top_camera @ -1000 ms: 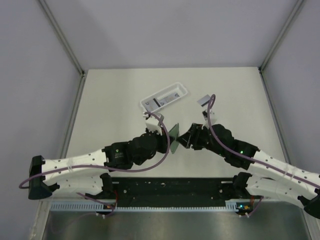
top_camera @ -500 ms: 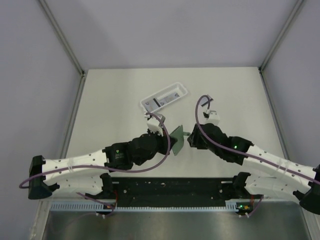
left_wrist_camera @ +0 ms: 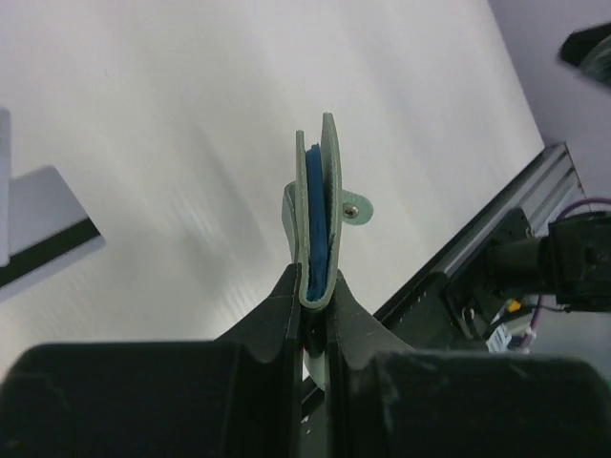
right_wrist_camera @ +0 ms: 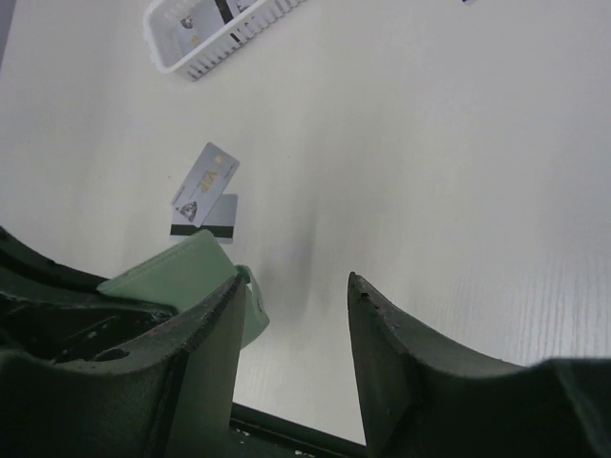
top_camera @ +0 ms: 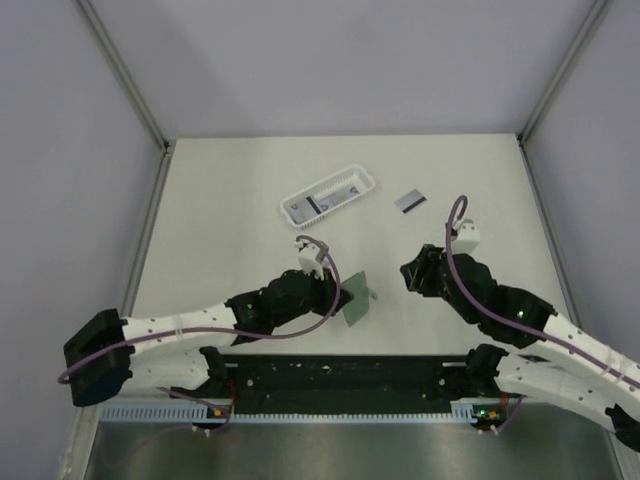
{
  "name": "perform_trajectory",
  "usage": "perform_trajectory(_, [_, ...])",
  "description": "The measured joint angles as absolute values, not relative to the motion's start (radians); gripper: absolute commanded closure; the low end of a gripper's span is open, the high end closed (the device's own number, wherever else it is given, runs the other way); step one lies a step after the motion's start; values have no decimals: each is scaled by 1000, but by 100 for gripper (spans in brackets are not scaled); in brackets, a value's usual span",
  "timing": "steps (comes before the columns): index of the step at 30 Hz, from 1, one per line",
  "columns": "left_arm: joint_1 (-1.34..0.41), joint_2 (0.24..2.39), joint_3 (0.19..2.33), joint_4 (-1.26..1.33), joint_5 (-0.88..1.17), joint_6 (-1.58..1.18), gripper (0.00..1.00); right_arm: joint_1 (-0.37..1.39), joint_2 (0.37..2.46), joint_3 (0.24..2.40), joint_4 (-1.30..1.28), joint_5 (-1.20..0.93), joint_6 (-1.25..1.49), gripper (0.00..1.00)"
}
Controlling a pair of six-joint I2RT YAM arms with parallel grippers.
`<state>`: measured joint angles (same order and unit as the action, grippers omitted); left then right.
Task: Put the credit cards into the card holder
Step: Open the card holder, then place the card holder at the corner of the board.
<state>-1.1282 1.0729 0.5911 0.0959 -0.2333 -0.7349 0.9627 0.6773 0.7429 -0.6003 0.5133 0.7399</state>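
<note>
The left arm is lying low and angling inward, its tool pinching the near edge of the card holder between closed fingers. The right arm is angling inward too, its tool hanging empty with fingers spread, apart from the left tool.

Pinched in the left gripper's black fingers, the card holder is sage green outside, with a bright blue lining and a small silvery stud. Beyond the right gripper's dark fingers lie two pale grey credit cards, one black-striped, and a white slotted basket on the cream table.
</note>
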Motion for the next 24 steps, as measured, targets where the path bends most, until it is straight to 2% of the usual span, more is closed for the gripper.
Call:
perform_trajectory(4, [-1059,1199,459,317,-28,-786,100,925,653,743,-622,493,725,52])
perform_trajectory(6, [-1048,1286,446,409,62,-809,95,904,647,743,-625,473,725,49])
perform_trajectory(9, [-1042,1398,448,558,175,-834,77,874,642,743,-630,444,725,43])
perform_trajectory(13, [-1041,1504,460,669,264,-856,34,860,642,741,-630,419,725,38])
perform_trajectory(16, [-1028,1514,460,685,281,-865,18,856,643,740,-632,406,725,36])
perform_trajectory(20, [-981,1436,451,619,253,-851,16,847,663,740,-618,385,701,39])
perform_trajectory(24, [-931,1228,447,439,131,-819,18,844,759,740,-565,342,658,41])
